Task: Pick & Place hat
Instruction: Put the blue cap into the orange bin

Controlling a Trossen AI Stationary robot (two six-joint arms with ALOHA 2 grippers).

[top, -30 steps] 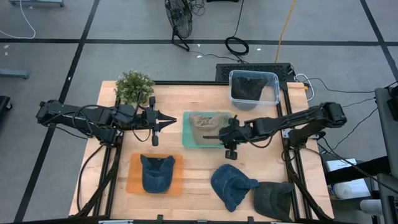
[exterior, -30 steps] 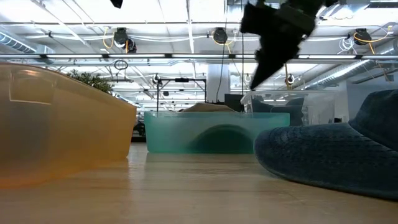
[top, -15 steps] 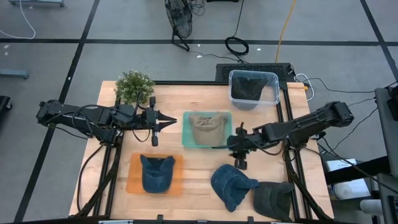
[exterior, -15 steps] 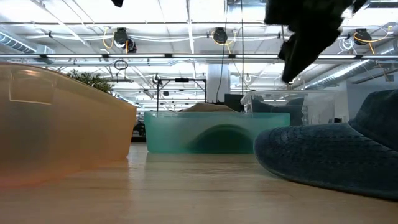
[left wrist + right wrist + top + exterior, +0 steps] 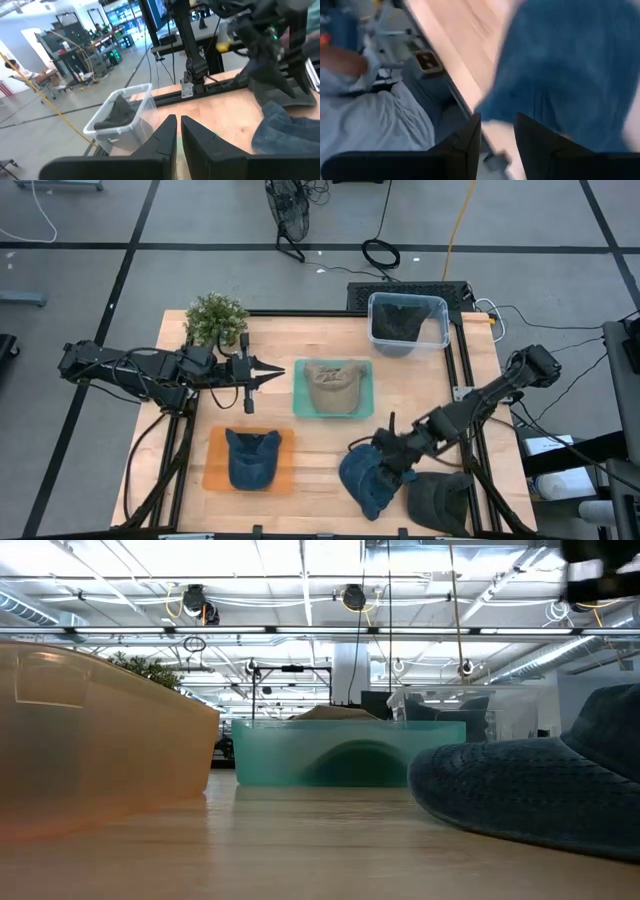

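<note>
Blue denim hat — lies loose on the wooden worktop, front right, beside a dark grey hat. Right gripper above it, jaws parted, holding nothing. Left gripper — jaws nearly closed, empty, by the teal tray.

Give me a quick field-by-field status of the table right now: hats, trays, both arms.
teal tray: holds tan hat
orange tray: holds blue cap
loose hats: blue hat, dark hat, front right of table
clear bin: dark item inside
right gripper: over blue hat, jaws open, empty
left gripper: jaws shut, waiting by plant
</note>
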